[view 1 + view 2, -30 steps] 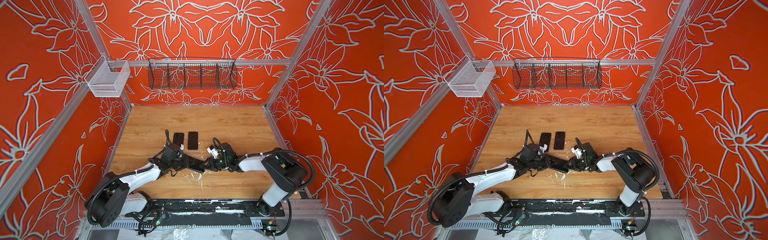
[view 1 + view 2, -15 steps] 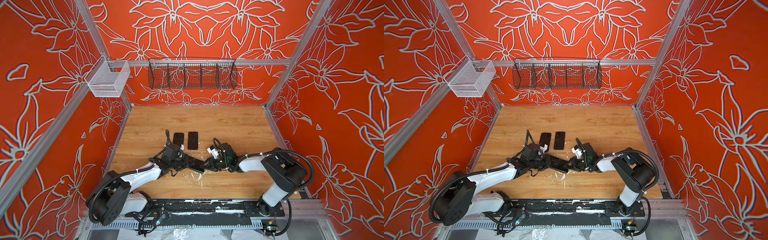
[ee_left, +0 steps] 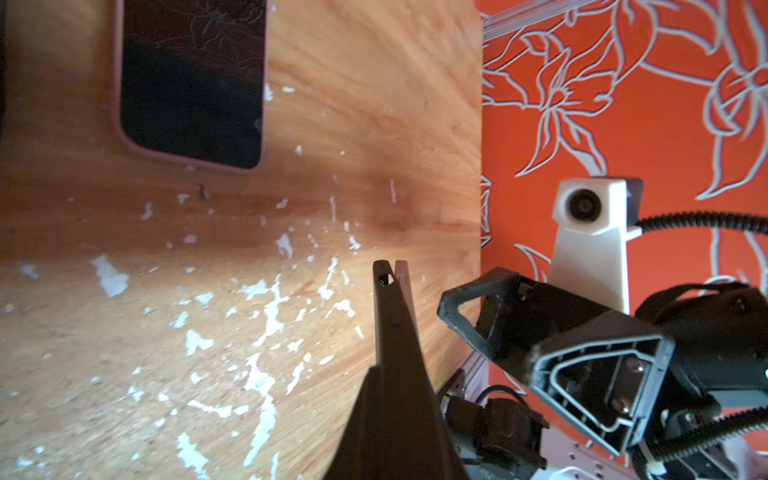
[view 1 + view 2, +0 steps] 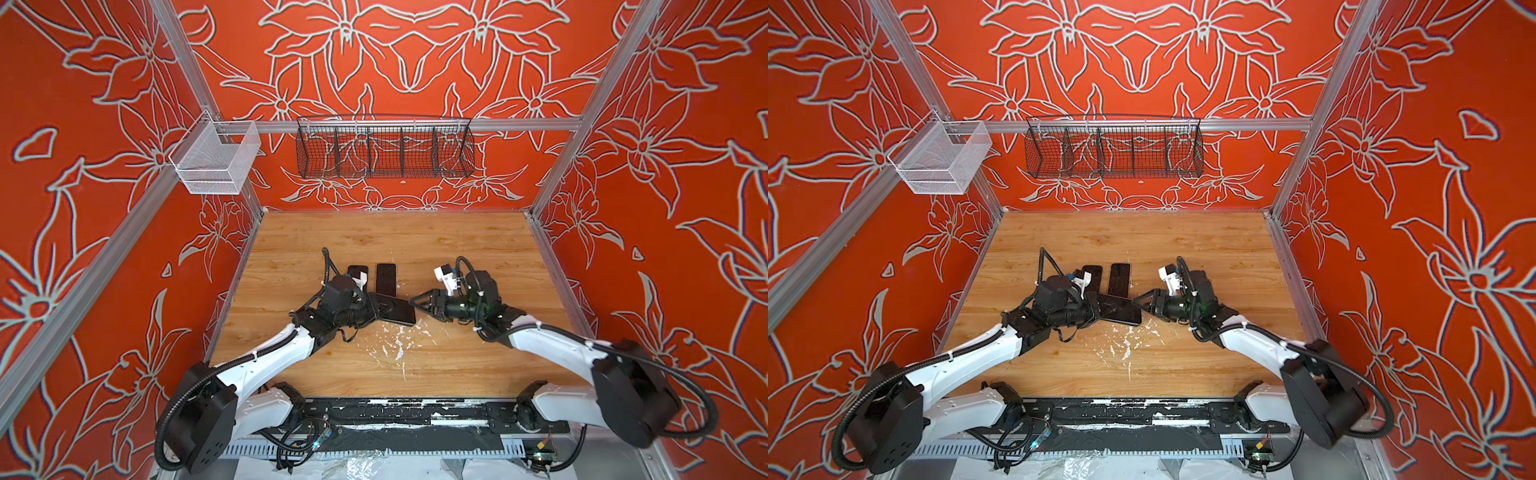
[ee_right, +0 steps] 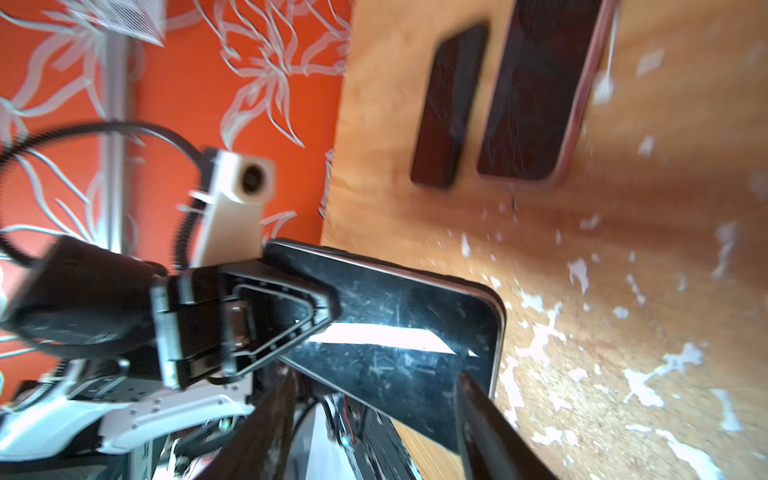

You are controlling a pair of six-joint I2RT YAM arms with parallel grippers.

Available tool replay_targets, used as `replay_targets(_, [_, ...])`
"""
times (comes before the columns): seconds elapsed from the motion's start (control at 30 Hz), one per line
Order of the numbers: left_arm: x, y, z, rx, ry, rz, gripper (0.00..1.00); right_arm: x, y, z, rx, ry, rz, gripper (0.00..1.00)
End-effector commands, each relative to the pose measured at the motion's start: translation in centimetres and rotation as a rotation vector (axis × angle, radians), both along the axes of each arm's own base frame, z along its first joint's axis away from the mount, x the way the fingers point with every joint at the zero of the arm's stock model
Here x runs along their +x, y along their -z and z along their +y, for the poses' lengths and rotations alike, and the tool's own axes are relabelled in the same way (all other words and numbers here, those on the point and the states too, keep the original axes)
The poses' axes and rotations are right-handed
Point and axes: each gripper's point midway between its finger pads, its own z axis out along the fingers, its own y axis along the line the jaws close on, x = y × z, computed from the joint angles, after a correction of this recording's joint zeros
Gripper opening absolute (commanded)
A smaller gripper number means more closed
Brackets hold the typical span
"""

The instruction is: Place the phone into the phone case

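Backed right gripper [image 4: 417,305] off phone [image 4: 397,311], jaws now spread, empty; clamping phone in left gripper [image 4: 376,309]; case [image 4: 385,277] flat beyond.

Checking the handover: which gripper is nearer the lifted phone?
Left. The left gripper is shut on one end of the phone; the right gripper stands open just off its free end, apparently apart from it.

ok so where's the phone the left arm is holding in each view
In a top view: phone near the middle.
In a top view: phone near the middle too.
Left wrist: edge-on, lower middle of the frame.
Right wrist: broad glossy slab, lower middle of the frame, in the left fingers.
Shared landmark: pink-rimmed slab lying flat nearby.
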Motion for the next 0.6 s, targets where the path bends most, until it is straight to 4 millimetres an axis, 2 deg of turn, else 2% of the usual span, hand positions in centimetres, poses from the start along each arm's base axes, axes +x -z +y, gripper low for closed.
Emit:
replay_targets(0.0, [1.8,-5.4,-0.5,-0.165,-0.057,-0.057,0.0,0.6,-2.2,-2.2,-0.023,0.115,0.005,0.68])
replay_targets(0.13, [3.3,-7.6,-0.3,-0.266,-0.139,-0.037,0.0,0.5,-4.5,-4.0,0.002,0.212,-0.014,0.74])
replay_targets(0.23, [4.3,-8.2,0.1,-0.337,-0.213,0.0,0.0,0.4,-5.1,-4.7,0.053,0.267,0.005,0.78])
replay_targets(0.4, [5.1,-9.3,-0.1,-0.398,-0.235,0.024,0.0,1.0,-4.5,-4.9,0.187,0.332,0.061,0.82])
replay_targets(0.57, [5.5,-9.7,-0.2,-0.423,-0.246,0.034,0.0,2.0,-4.4,-4.0,0.267,0.336,0.083,0.84])
